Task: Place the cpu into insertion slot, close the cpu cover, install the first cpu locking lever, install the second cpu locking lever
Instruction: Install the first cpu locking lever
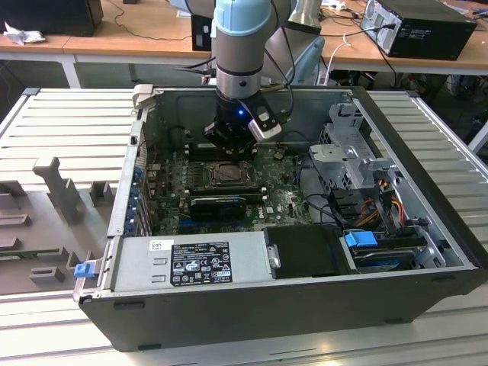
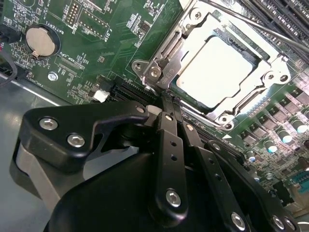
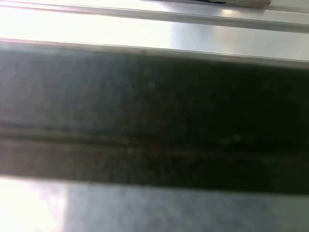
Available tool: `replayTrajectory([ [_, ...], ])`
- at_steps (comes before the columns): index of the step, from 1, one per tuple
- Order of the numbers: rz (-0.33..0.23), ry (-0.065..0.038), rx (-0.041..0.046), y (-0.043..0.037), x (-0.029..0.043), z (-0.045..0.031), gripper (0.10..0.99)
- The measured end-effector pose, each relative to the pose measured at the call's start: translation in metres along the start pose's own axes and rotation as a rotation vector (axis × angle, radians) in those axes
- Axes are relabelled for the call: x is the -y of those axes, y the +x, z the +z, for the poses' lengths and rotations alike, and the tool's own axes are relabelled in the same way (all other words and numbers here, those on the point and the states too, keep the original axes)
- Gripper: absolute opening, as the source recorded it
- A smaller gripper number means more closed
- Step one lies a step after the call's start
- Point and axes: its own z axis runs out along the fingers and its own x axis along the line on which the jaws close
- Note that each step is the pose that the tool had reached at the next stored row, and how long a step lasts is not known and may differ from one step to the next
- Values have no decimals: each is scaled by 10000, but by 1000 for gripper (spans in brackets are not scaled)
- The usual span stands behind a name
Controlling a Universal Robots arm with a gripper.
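Black hand (image 2: pixel 170 104) with fingers pressed together, tips at the socket's edge.
Beyond them the silvery cpu cover (image 2: pixel 190 36) lies closed over the pale cpu (image 2: pixel 217 65) seated in the insertion slot (image 1: pixel 227 174), on the green motherboard (image 2: pixel 96 38).

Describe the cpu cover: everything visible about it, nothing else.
The cpu cover is a thin frame of silvery, shiny metal with a square window through its middle. In the second wrist view it lies flat, closed over the insertion slot, and the pale cpu shows through the window. Screws sit at its corners. The gripper stands at the frame's edge; contact cannot be told. In the exterior view it sits mid-motherboard under the arm.
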Motion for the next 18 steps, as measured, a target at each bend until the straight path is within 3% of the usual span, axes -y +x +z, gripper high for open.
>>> replayTrajectory([
  [3, 2, -64, 9, -1, -2, -2, 106],
  [9, 0, -60, 7, -7, -19, -212, 106],
  [18, 2, -61, -8, -4, 35, -228, 106],
])
